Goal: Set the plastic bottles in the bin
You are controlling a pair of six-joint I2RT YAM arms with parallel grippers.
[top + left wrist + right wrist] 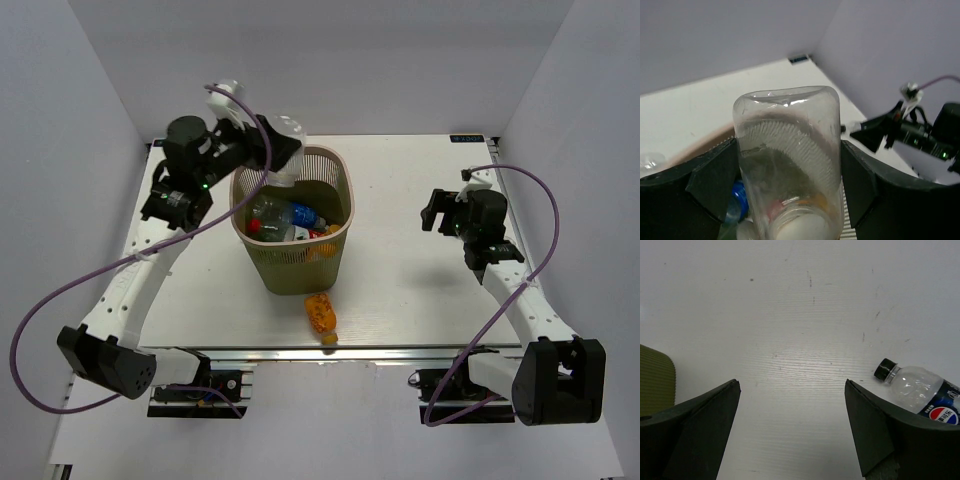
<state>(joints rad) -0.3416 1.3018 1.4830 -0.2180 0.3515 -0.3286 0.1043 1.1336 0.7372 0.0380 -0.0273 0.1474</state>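
Note:
My left gripper (pixel 280 155) (pixel 787 145) is shut on a clear squat bottle (pixel 289 130) (pixel 790 145), held neck down over the back left rim of the olive mesh bin (pixel 346 195). Both fingers press the bottle's sides. Several bottles lie inside the bin, with blue labels and a red cap showing. An orange bottle (pixel 320 315) lies on the table just in front of the bin. My right gripper (pixel 432 210) (pixel 790 385) stands open above bare table to the bin's right. A clear, blue-labelled bottle with a black cap (pixel 920 390) lies by its right finger.
White walls close in the table on the left, back and right. The bin's olive side (pixel 655 375) shows at the left edge of the right wrist view. The table's near edge (pixel 330 348) runs just in front of the orange bottle.

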